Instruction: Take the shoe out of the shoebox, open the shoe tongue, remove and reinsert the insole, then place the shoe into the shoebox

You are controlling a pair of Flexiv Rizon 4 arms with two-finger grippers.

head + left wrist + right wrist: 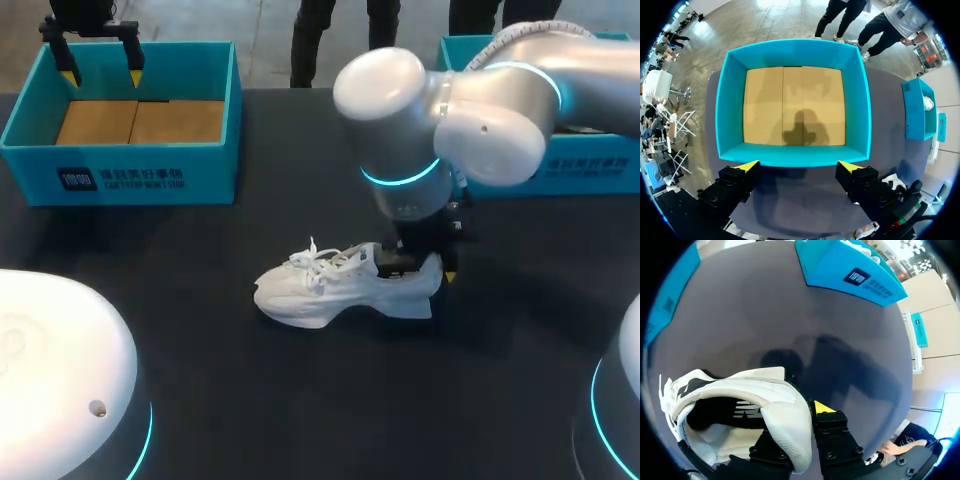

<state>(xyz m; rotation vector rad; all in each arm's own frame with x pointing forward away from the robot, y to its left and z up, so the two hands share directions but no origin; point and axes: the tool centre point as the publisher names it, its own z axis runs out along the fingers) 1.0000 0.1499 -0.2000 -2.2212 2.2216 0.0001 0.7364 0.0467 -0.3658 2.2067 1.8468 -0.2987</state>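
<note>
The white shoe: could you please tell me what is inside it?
One finger of the right gripper sits inside the white shoe at the heel, the other outside. A dark lining shows; the upper covers the toe end.

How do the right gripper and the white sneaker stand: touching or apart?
Touching. The right wrist view shows the right gripper's fingers pressing the white sneaker's heel wall from both sides.

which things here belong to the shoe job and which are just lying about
Job in hand:
white shoe on the table, its heel held in the right gripper
empty teal shoebox, under the open left gripper

Also part of the shoe job:
second teal box behind the right arm
</note>
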